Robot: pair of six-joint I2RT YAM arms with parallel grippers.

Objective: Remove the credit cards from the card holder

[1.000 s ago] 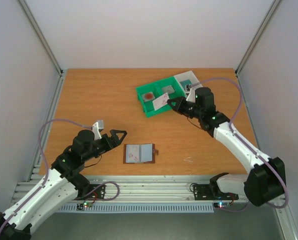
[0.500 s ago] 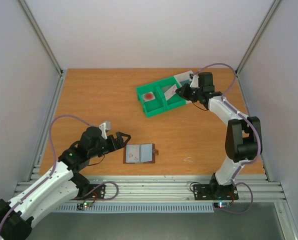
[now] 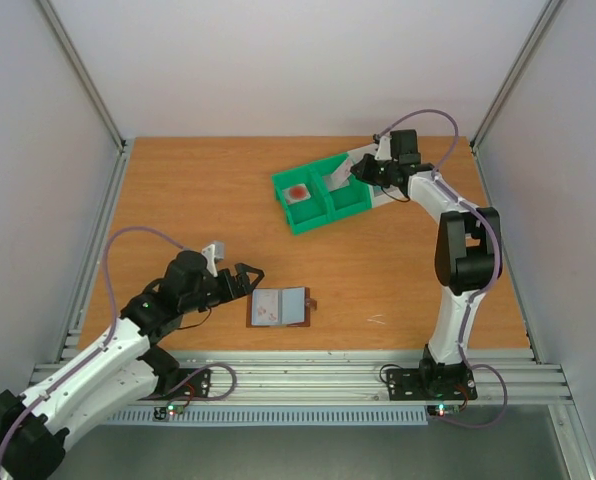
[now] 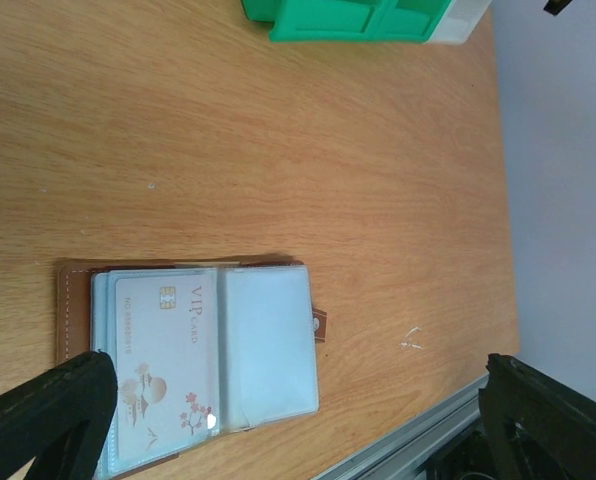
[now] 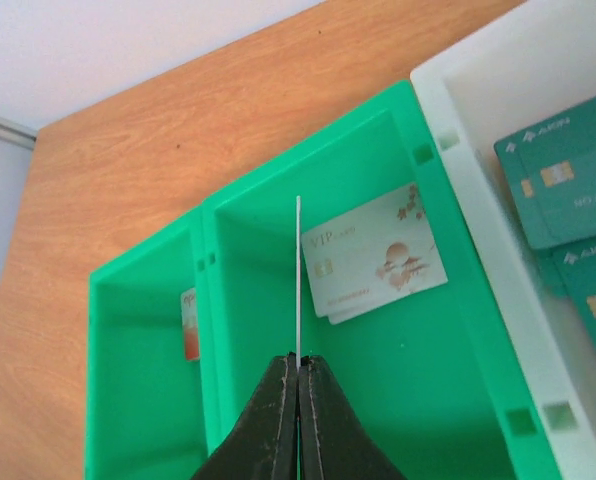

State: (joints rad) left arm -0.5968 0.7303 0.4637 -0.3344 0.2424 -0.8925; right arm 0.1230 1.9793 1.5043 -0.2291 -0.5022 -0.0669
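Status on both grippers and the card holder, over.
Left gripper open, beside card holder; VIP card inside. Right gripper shut on card over green bin. Nothing blocking.

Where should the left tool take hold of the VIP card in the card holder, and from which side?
Pinch the VIP card by a thin edge, coming low from the side of the left tool. It lies flat in the card holder pocket, so its face offers nothing; which edge is free is unclear.
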